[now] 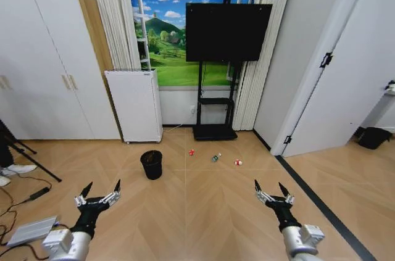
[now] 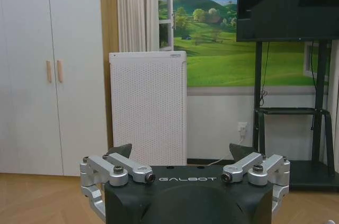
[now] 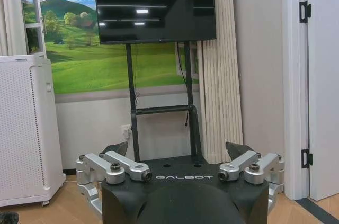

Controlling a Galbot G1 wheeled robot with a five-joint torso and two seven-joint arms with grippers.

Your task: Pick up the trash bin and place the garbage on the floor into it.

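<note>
My left claw (image 1: 100, 189) and my right claw (image 1: 273, 191) both hang low in front of me, fingers spread wide and holding nothing. Ahead on the wooden floor (image 1: 203, 205) the trash bin (image 1: 151, 165) stands upright, near the white cabinet unit (image 1: 134, 105). To its right lie a red scrap (image 1: 192, 152), what looks like a small greenish bottle (image 1: 215, 158), and a red-and-white wrapper (image 1: 238, 163), well apart from my claws.

Bare floor (image 1: 203, 205) lies open between both grippers and the bin (image 1: 151, 164). The bin stands apart from the white unit (image 1: 134, 105) behind it. The litter lies well apart from the TV stand (image 1: 215, 131), with floor all round.
</note>
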